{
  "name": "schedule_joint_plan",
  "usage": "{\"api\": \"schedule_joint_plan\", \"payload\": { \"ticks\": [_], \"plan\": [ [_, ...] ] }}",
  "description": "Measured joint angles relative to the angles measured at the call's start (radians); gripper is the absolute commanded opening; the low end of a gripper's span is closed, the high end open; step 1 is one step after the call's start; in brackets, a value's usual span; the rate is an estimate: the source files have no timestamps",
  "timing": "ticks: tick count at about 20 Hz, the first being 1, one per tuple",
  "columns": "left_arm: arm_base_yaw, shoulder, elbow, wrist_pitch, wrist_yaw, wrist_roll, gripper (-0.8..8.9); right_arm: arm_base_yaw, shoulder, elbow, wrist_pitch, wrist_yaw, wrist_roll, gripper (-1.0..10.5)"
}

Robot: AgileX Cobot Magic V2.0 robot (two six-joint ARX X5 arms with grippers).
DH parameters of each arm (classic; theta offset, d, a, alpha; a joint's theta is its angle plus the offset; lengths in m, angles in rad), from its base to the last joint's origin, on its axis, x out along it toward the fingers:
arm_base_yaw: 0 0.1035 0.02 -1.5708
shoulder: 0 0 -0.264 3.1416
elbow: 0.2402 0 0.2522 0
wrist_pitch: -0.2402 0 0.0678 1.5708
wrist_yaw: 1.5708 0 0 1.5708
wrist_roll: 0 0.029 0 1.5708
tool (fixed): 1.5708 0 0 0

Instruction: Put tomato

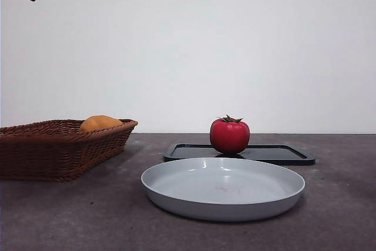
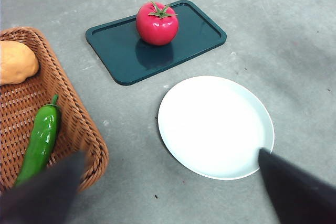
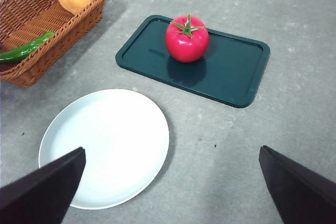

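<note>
The tomato (image 1: 230, 136), right of centre in the front view, stands upright on the dark tray (image 1: 282, 154) with its green stem on top; in both wrist views it sits about midway along the tray's length. Just in front of the tray, low in the centre of the frame, lies the pale plate (image 1: 223, 204), near the tray but apart from it. At the left edge of the frame sits the wicker basket (image 1: 53, 148), which holds an orange fruit (image 1: 100, 123) and, seen only in the wrist views, a green pepper (image 2: 39, 140).

The left end effector (image 2: 168, 192) and the right end effector (image 3: 173, 187) each hang well above the counter (image 1: 341, 204) with jaws spread wide and nothing between them; the front view shows only two dark tips at the upper corners, so neither arm is at work on the tomato.

Probable hazards:
- The glossy, round skin may slip between the jaws if the grasp falls above or below the widest part.
- A one-sided approach could nudge the tomato along the smooth tray, its rim stopping or tipping it.
- Released off-centre on the shallow plate, presumably the destination, it may roll to the rim.
</note>
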Motion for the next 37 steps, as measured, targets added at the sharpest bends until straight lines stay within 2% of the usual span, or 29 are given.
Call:
{"api": "schedule_joint_plan", "payload": {
  "ticks": [1, 2, 3, 22, 25, 29, 33, 37],
  "plan": [
    [0.000, 0.000, 0.000, 0.000, 0.000, 0.005, 0.74, 0.000, 0.000, 0.000, 0.000, 0.000, 0.001, 2.4],
    [0.000, 0.000, 0.000, 0.000, 0.000, 0.005, 0.16, 0.000, 0.000, 0.000, 0.000, 0.000, 0.001, 0.3],
    [0.000, 0.000, 0.000, 0.000, 0.000, 0.005, 0.16, 0.000, 0.000, 0.000, 0.000, 0.000, 0.001, 0.1],
    [0.010, 0.000, 0.000, 0.000, 0.000, 0.005, 0.19, 0.000, 0.000, 0.000, 0.005, 0.000, 0.001, 0.1],
    [0.073, 0.001, 0.000, 0.000, 0.000, 0.005, 0.19, 0.000, 0.000, 0.000, 0.005, 0.000, 0.001, 0.1],
    [0.263, -0.039, -0.018, 0.009, 0.000, 0.010, 0.19, 0.000, 0.000, 0.000, 0.006, 0.000, 0.001, 0.1],
    [0.474, -0.171, -0.161, 0.153, 0.000, 0.012, 0.19, 0.000, 0.000, 0.000, 0.006, 0.000, 0.001, 0.1],
    [0.600, -0.351, -0.350, 0.330, -0.001, 0.012, 0.19, 0.000, 0.000, 0.000, 0.006, 0.000, 0.001, 0.1]
  ]
}}
